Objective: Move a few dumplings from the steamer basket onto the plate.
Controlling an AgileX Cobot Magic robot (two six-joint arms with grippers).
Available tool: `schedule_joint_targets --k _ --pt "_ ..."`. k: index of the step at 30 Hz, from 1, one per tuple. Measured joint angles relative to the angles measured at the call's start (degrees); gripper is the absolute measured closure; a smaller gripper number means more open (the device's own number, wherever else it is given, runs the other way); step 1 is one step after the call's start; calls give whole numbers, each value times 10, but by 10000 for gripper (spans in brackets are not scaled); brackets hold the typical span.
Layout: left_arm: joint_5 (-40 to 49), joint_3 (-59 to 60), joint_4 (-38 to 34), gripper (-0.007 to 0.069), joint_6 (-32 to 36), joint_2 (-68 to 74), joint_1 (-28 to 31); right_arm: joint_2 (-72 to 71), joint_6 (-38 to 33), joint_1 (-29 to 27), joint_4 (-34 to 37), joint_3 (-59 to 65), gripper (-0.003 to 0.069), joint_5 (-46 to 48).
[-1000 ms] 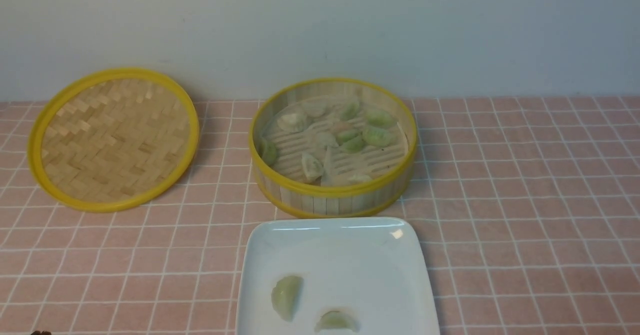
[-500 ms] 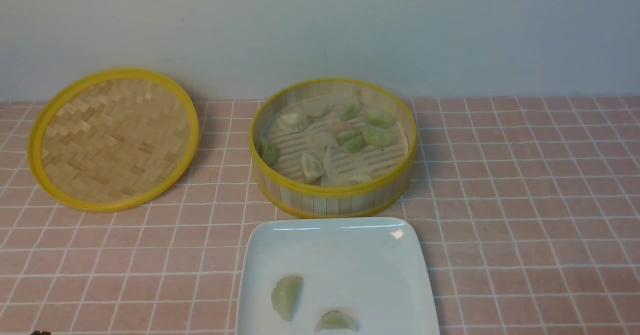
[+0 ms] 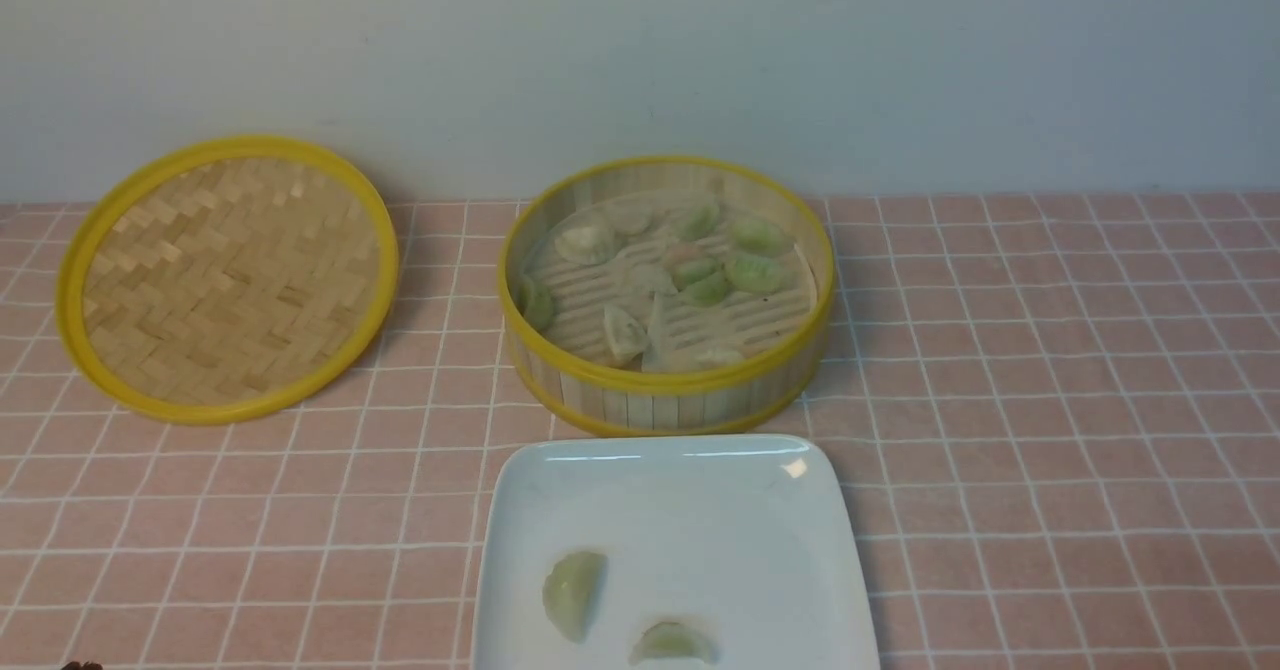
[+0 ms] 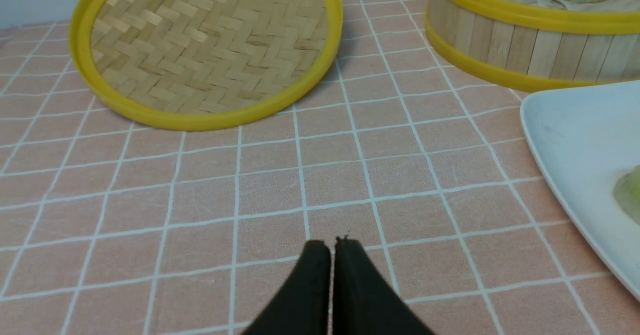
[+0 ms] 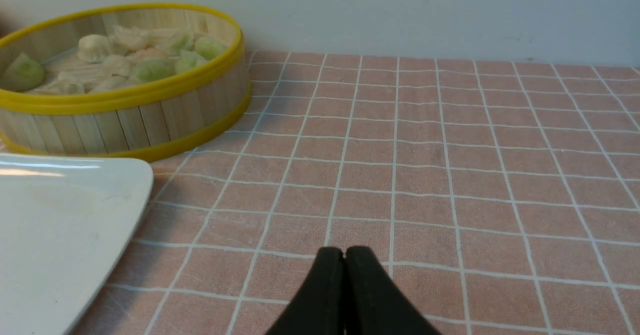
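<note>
The round bamboo steamer basket (image 3: 667, 390) stands at the back middle of the table with several pale green and whitish dumplings (image 3: 752, 272) on its slatted floor. Just in front of it lies the white square plate (image 3: 690, 490), carrying two green dumplings (image 3: 573, 590) near its front edge. My left gripper (image 4: 332, 245) is shut and empty over the tablecloth, left of the plate (image 4: 575, 135). My right gripper (image 5: 344, 251) is shut and empty too, right of the plate (image 5: 60, 215) and well short of the basket (image 5: 125, 120). Neither gripper shows in the front view.
The flat woven steamer lid (image 3: 228, 275) with its yellow rim lies at the back left, also seen in the left wrist view as the lid (image 4: 205, 50). A pink checked tablecloth (image 3: 1050, 400) covers the table, and a pale wall rises behind.
</note>
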Motion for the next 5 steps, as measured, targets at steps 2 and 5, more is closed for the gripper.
schedule_joint_targets --k 2,5 --pt "0 0 0 631 0 0 0 0 0 0 0 0 672 0" --pt "0 0 0 631 0 0 0 0 0 0 0 0 672 0"
